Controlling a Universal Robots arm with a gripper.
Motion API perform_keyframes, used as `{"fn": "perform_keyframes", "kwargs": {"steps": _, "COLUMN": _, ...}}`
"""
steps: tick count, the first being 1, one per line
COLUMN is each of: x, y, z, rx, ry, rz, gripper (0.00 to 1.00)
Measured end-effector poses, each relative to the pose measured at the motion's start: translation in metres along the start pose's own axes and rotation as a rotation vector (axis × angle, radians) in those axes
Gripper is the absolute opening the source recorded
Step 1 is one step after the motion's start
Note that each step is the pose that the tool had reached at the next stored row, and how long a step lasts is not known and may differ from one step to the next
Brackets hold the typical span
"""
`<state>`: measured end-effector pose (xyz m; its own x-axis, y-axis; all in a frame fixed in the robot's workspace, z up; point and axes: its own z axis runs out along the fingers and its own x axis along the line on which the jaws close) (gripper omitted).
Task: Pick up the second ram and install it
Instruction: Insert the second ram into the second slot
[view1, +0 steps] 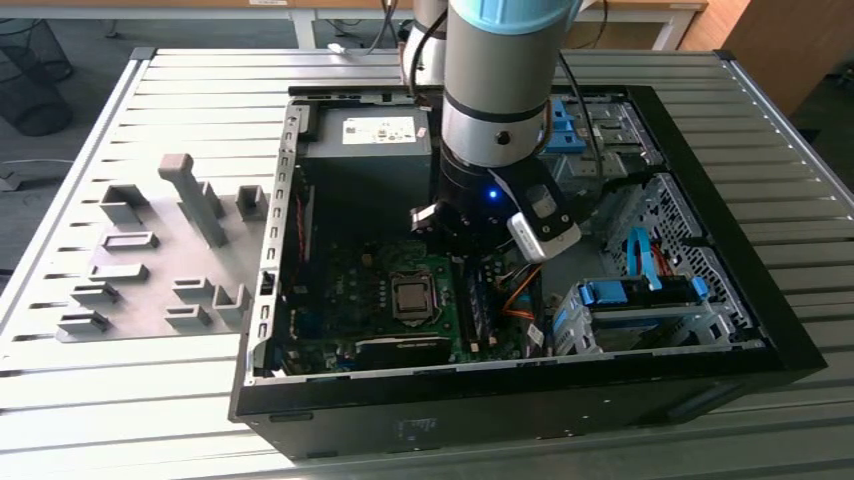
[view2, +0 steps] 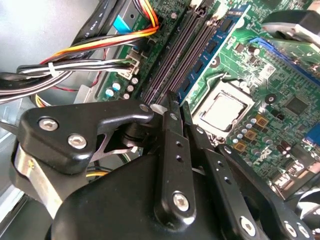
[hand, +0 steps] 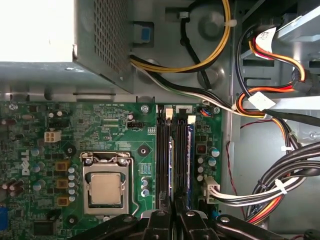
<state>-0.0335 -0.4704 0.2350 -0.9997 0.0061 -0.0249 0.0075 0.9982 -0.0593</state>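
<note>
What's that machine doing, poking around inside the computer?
A robot arm is reaching down into an open computer case that lies on a slatted metal table. Its end effector sits at the memory slots beside the processor. It lines up with the second ram, a thin blue-green stick standing in a slot. Another stick stands in a neighbouring slot. Whether the ram is fully seated cannot be told.

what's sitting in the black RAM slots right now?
In the first wrist view, blue RAM sticks stand in the black slots beside the CPU socket. The gripper covers the slots' near ends.
</note>
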Motion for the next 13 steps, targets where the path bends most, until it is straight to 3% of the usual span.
{"fn": "perform_keyframes", "kwargs": {"steps": 3, "x": 0.0000, "y": 0.0000, "z": 0.0001, "rx": 0.0000, "ry": 0.0000, "rz": 0.000, "gripper": 0.14}}
{"fn": "perform_keyframes", "kwargs": {"steps": 6, "x": 0.0001, "y": 0.0002, "z": 0.0020, "rx": -0.0061, "ry": -0.0001, "rz": -0.001, "gripper": 0.14}}
{"fn": "perform_keyframes", "kwargs": {"steps": 13, "x": 0.0003, "y": 0.0007, "z": 0.0103, "rx": -0.0107, "ry": -0.0004, "rz": -0.009, "gripper": 0.14}}
